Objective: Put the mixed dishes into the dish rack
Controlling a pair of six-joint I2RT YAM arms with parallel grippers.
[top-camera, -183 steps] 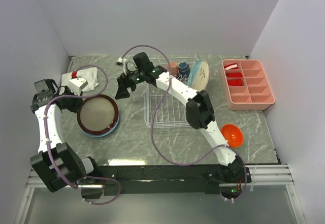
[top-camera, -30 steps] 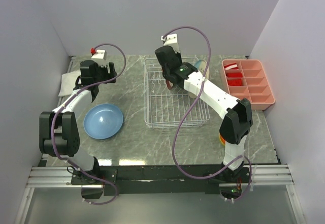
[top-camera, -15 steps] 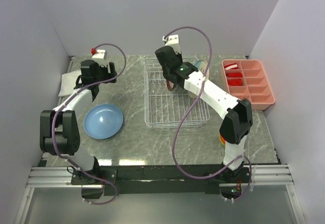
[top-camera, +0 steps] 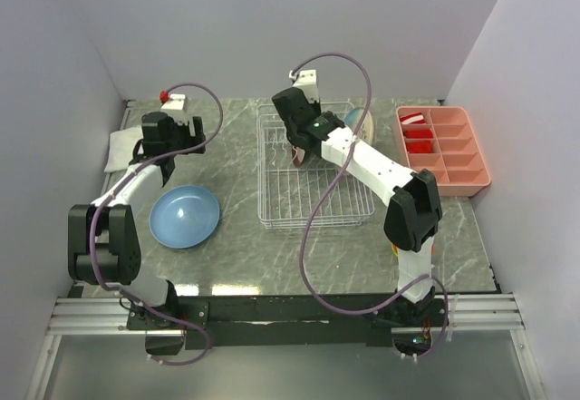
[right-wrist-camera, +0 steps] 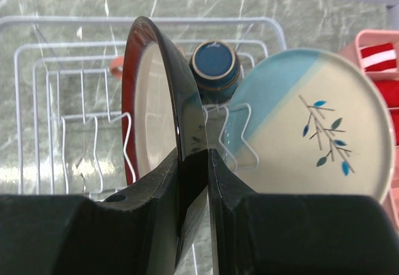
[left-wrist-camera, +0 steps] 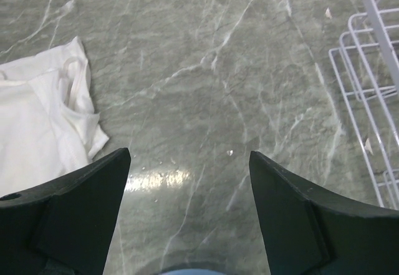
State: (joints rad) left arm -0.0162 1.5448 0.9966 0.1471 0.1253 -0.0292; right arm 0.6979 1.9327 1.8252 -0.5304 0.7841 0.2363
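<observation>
- The right gripper [right-wrist-camera: 194, 163] is clamped on the rim of the dark maroon-rimmed ceramic plate [right-wrist-camera: 153, 100], holding it on edge over the square white wire dish rack [right-wrist-camera: 93, 20]. Whether its lower edge rests there I cannot tell.
- At the rack's far side stand a small dark blue mug [right-wrist-camera: 215, 66] and a leaning cream-and-light-blue plate [right-wrist-camera: 312, 144].
- The glazed plate looks stiff, slick and breakable, so it likely needs seating between prongs before release.
- The left gripper [left-wrist-camera: 188, 158] is spread open and empty over the grey marbled tabletop [left-wrist-camera: 218, 69], left of the rack, near a white folded cloth [left-wrist-camera: 37, 125].
- A light blue round dish [top-camera: 185, 216] lies left of the rack. Its raised rim looks like the best hold.
</observation>
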